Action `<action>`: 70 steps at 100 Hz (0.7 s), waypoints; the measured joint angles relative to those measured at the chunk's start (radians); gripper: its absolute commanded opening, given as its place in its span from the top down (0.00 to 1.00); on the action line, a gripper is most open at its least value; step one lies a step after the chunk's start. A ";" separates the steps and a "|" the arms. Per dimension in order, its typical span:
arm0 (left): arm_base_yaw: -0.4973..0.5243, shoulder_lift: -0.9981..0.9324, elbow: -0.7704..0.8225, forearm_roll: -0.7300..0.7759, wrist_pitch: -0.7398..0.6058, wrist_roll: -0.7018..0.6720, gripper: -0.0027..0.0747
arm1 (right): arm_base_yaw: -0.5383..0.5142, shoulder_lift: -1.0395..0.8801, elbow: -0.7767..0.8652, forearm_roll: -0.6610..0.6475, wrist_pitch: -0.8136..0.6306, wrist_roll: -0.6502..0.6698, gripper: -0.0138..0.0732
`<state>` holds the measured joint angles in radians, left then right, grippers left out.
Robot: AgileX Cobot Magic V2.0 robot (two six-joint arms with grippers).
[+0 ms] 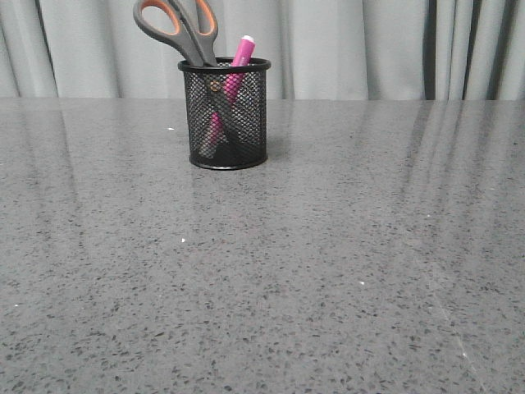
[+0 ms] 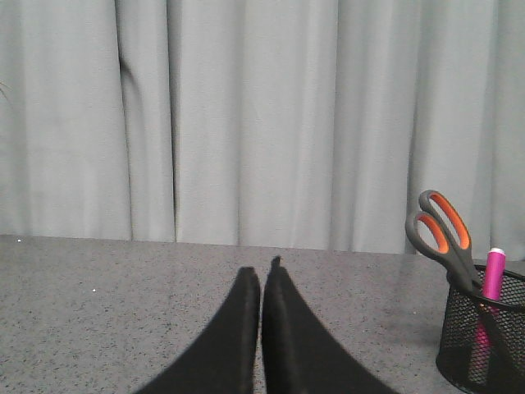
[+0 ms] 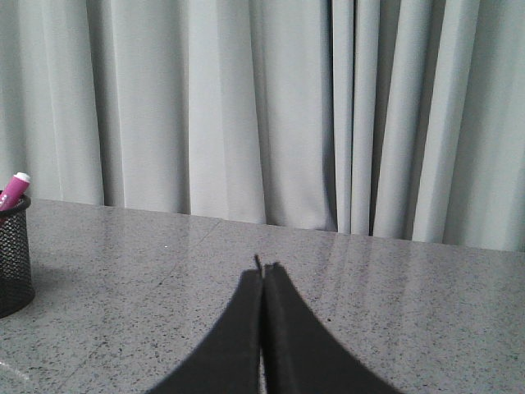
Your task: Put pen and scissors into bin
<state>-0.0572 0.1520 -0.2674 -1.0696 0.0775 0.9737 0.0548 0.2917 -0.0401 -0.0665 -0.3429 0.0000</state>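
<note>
Grey speckled stone makes up the desk (image 1: 328, 271) before us, backed by pale pleated curtains (image 1: 353, 45).

Our left gripper (image 2: 262, 275) shows only in its wrist view, its two black fingers (image 2: 234, 336) pressed together with nothing between them. It hangs high above the desk, well apart from the things of the task. Our right gripper (image 3: 262, 271) is likewise clenched on nothing, fingers (image 3: 295, 345) touching along their length, high over bare stone.

Outward from them, the front view places the black wire-mesh bin (image 1: 225, 113) upright at about 11 o'clock on the desk, near the far edge. Inside it stand the scissors (image 1: 184, 29), blades down, their grey, orange-lined handles rising above the rim and leaning toward 11 o'clock. Beside them the magenta pen (image 1: 240, 56) leans toward 1 o'clock, its whitish cap just clearing the rim, and its body shows through the mesh crossing the scissors.

Neither gripper touches the bin.
</note>
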 measured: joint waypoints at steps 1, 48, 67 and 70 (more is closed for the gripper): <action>0.000 0.000 0.000 0.000 0.000 0.000 0.99 | 0.000 0.000 0.000 0.000 0.000 0.000 0.92; 0.000 0.000 0.000 0.005 -0.002 0.000 0.99 | 0.000 0.000 0.000 0.000 0.000 0.000 0.92; 0.000 0.000 0.019 0.449 0.012 -0.374 0.99 | 0.000 0.000 0.000 0.000 0.000 0.000 0.92; 0.000 0.000 0.028 0.582 0.015 -0.510 0.99 | 0.000 0.000 0.000 0.000 0.000 0.000 0.92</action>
<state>-0.0572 0.1520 -0.2395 -0.4879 0.0925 0.4639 0.0548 0.2917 -0.0401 -0.0665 -0.3429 0.0000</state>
